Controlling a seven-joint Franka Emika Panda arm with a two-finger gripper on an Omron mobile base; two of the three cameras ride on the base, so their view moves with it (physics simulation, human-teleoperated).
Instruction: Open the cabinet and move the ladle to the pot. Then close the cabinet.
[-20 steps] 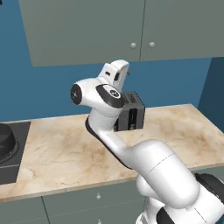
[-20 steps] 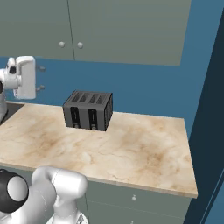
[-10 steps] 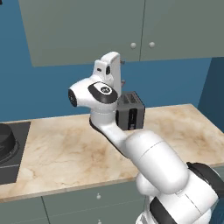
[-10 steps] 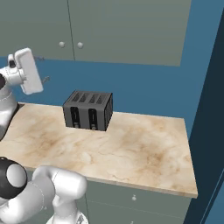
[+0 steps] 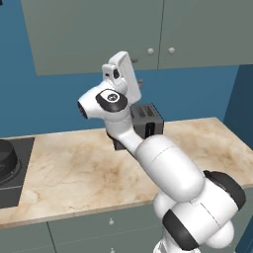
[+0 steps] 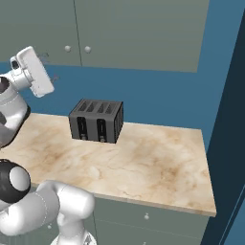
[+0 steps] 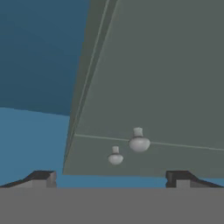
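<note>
Reaching up toward the cabinet (image 5: 148, 29), doors both shut, seam between them level with the two knobs near the lower edge. Below it, marbled surface (image 6: 143, 158) carrying a toaster (image 6: 97, 120) against the blue wall. Pot (image 5: 7, 158) partly visible at the far left end, on a dark hob, well apart from the cabinet seam. Ladle not to be seen, presumably behind the closed doors.

Claw (image 7: 111, 177) spread wide and empty, tips framing the view from below, aimed up at the cabinet's underside and door fronts. Nearer knob (image 7: 138, 141) and farther knob (image 7: 115, 156) sitting just beside each other across the seam, neither yet between the tips.

For a clean pull: choose one knob only, centre it between the tips, square the hand to the door face, close fully around the stem behind the round head. Then draw outward along the door's arc about its outer hinge, not straight back, to avoid slipping off so small a handle.
</note>
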